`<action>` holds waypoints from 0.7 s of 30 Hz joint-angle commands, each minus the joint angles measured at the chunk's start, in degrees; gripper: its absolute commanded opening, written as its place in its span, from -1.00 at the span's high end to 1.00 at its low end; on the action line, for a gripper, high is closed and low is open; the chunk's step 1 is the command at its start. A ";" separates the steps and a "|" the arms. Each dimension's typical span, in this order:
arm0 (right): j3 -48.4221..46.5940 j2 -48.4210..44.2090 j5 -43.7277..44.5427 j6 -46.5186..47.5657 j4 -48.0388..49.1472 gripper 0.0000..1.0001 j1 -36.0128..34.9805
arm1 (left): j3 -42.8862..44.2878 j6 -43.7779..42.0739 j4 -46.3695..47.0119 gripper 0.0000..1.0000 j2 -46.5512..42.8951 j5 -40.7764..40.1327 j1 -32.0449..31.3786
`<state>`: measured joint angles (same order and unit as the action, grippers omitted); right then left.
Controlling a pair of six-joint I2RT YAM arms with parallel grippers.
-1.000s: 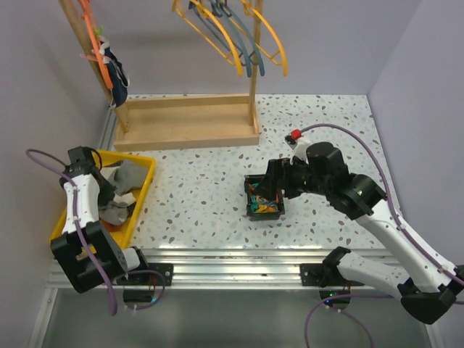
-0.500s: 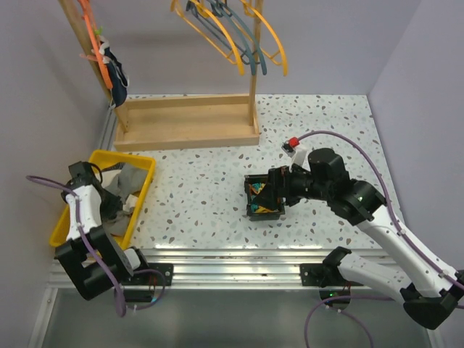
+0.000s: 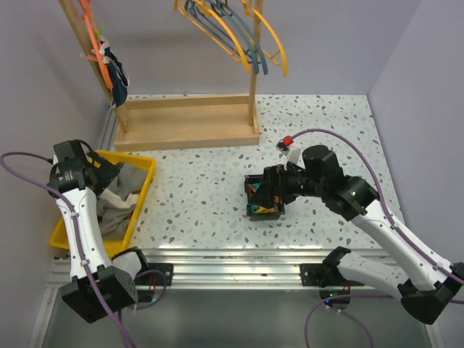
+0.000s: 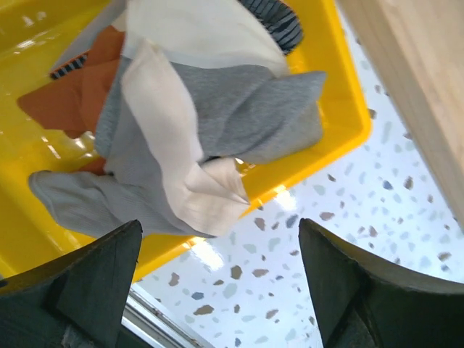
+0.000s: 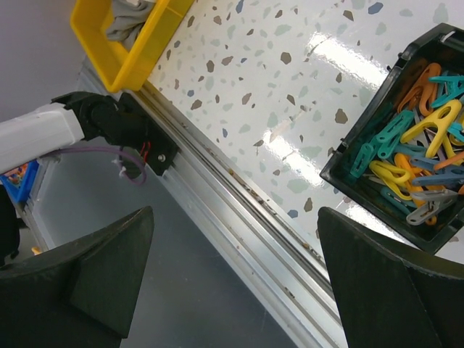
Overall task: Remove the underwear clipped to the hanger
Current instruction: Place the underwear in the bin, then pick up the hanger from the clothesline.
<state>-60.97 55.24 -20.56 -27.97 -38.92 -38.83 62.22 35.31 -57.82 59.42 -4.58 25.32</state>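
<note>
One dark navy underwear (image 3: 117, 77) with light trim hangs clipped to the orange hanger (image 3: 96, 40) on the wooden rack at the back left. More underwear lies loose in the yellow bin (image 3: 145, 190): a grey piece (image 4: 246, 116) with a cream band, a rust-brown one (image 4: 76, 98) and a dark striped one (image 4: 279, 16). My left gripper (image 3: 104, 176) hovers open over the bin, and nothing sits between its fingers (image 4: 94, 283). My right gripper (image 3: 265, 190) stands open and empty above the black box.
A black box (image 3: 264, 204) full of colourful clips (image 5: 406, 167) sits mid-table. The wooden rack base (image 3: 188, 123) runs along the back, with several empty orange and blue hangers (image 3: 246, 40) above. The metal rail (image 5: 239, 203) marks the table's near edge.
My left gripper has opened, letting the grey underwear drop into the bin, and has lifted and drawn back towards the far left. My right gripper drifted slightly left over the clip box.
</note>
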 commanded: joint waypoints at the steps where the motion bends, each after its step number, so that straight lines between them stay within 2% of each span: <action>1: -4.15 0.83 -0.63 0.46 2.35 -0.96 0.16 | 3.87 -0.42 1.22 -0.84 -2.29 7.44 -1.50; 7: -10.12 5.65 -2.28 -0.42 3.41 -0.97 0.16 | 9.31 -0.94 8.95 -0.89 -2.73 24.49 -5.80; 10: -14.34 8.29 -3.26 -0.25 3.06 -0.97 0.16 | 15.01 -1.82 10.19 -1.00 -1.33 26.29 -8.62; 12: -16.80 10.84 -4.31 -0.16 2.88 -0.97 0.16 | 19.41 -3.84 8.35 -1.00 -0.01 23.75 -10.55; 15: -19.00 13.92 -6.07 -0.42 1.65 -0.97 0.07 | 31.51 -7.18 4.31 -1.00 3.94 15.85 -13.89; 19: -18.14 14.45 -5.46 -1.21 2.26 -0.97 -0.28 | 39.27 -10.69 1.13 -1.00 10.87 1.90 -17.76; 21: -17.52 14.10 -4.50 -1.30 2.70 -0.97 -0.46 | 41.48 -11.84 0.61 -1.00 13.26 -1.56 -19.60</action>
<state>-77.93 70.13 -23.99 -28.53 -37.74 -38.94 100.36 27.75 -54.24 68.58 4.05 7.64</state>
